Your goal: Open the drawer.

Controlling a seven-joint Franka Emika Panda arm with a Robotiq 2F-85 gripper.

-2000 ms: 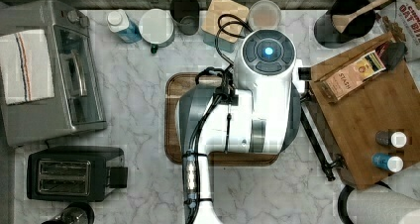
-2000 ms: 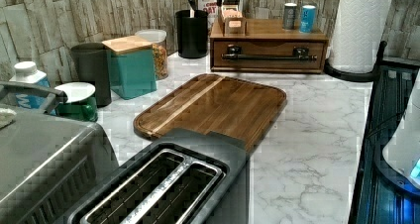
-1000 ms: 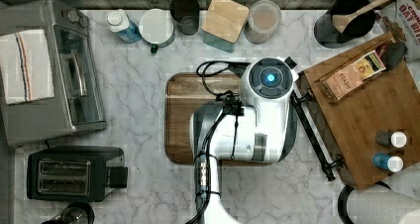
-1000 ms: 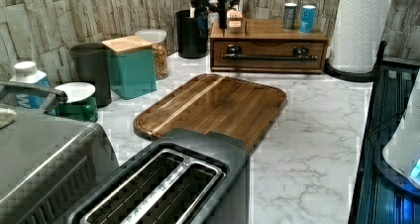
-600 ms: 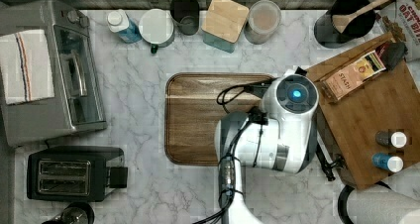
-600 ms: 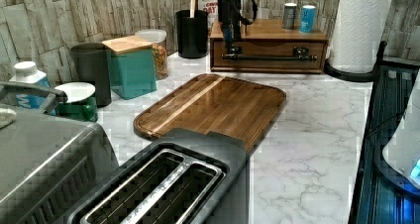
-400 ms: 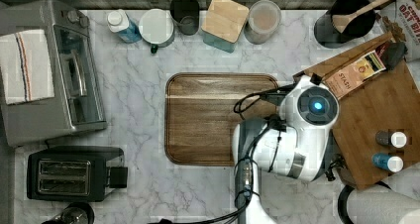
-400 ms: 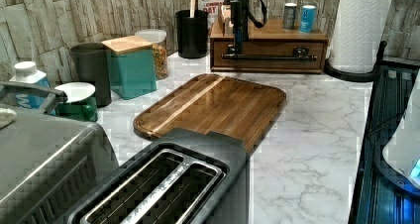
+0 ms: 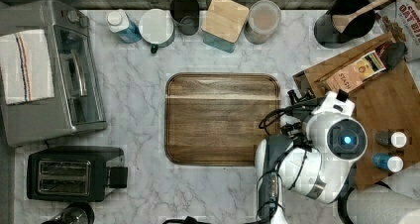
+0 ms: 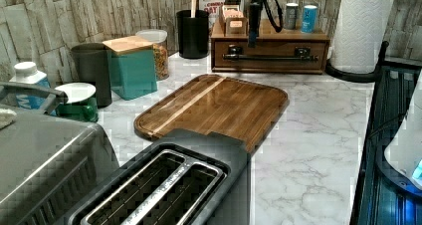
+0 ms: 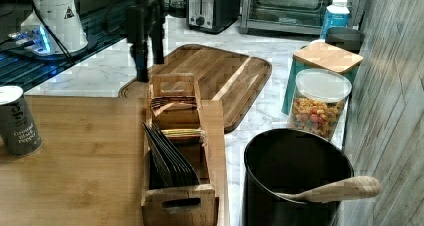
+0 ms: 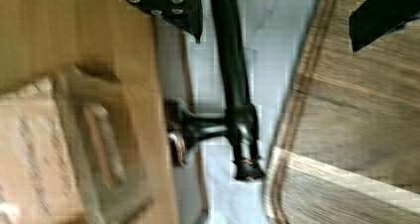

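Hanging over the front edge of a wooden box, the hand [image 10: 254, 37] is seen with its fingers apart and nothing gripped. The drawer [image 10: 268, 63] lies directly below the hand and is judged fully shut, its front panel flush with the box. A long black bar handle [image 10: 278, 57] is fixed across that panel. In the wrist view the bar is framed between the two fingers, but the fingertips are judged to sit above it, not around it.

Several faults can be foreseen. If the fingers are closed at this height, the bar would be missed. If the descent is made too close to the box, the inner finger could be driven onto the box top. The hand is placed near the middle of the bar, only slightly to one side, but an off-centre pull could skew the drawer and jam it. The box could also be dragged across the counter [image 10: 313, 130] instead, toppling the two tins [image 10: 300, 18] beyond the hand. The outer finger could strike the wooden tray [image 10: 214, 105] lying just in front.
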